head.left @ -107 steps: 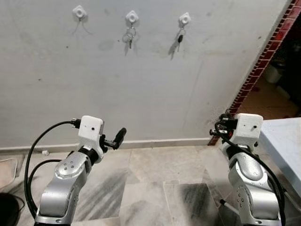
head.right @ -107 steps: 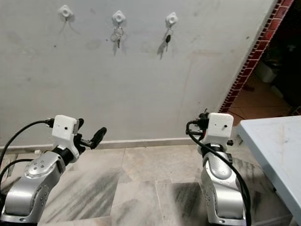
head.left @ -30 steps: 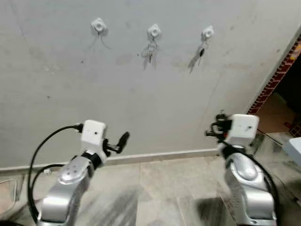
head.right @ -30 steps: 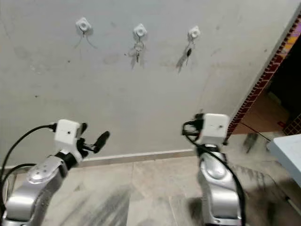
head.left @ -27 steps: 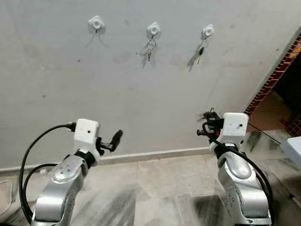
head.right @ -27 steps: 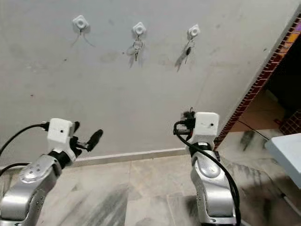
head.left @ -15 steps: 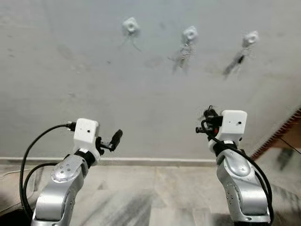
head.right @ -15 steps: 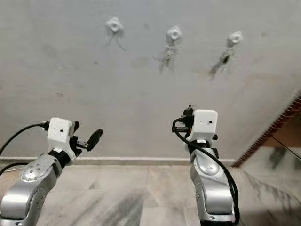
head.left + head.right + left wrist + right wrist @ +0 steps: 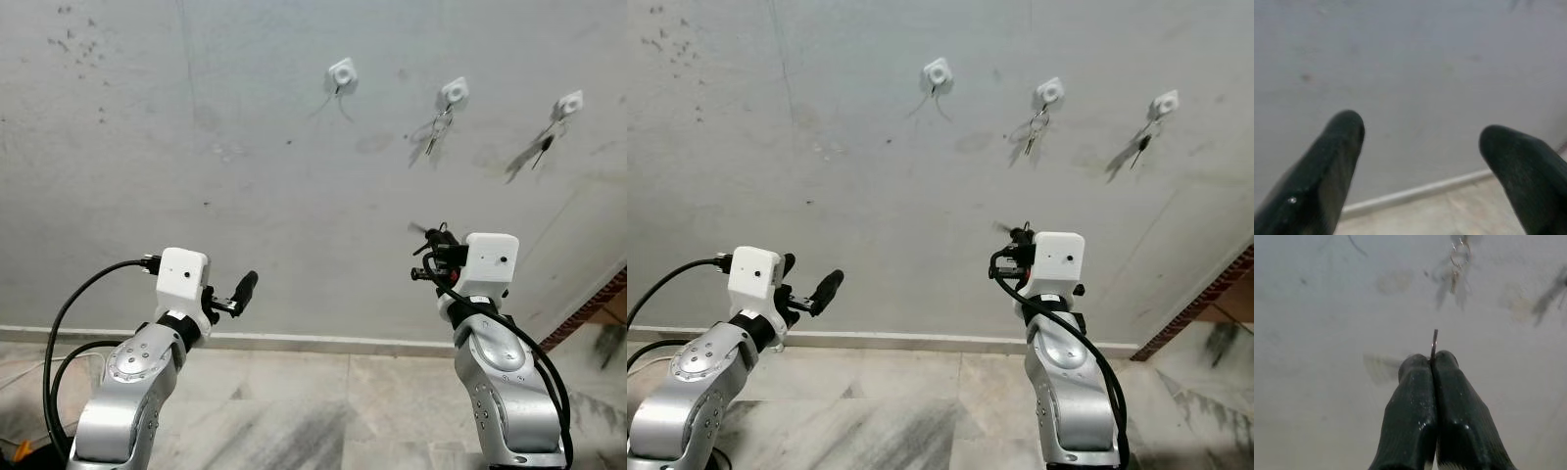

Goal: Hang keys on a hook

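High at twelve o'clock, the empty hook waits; the right pincer, shut tight on the key ring, should rise level toward it. The left pincer gapes empty.

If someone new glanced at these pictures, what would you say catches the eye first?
Three white hooks in a row high on the grey wall: the left hook is bare, the middle hook carries a bunch of keys, and the right hook holds a dark key. Below, the right hand is raised towards the wall, pinching a thin metal ring between shut fingers, while the left hand is open.
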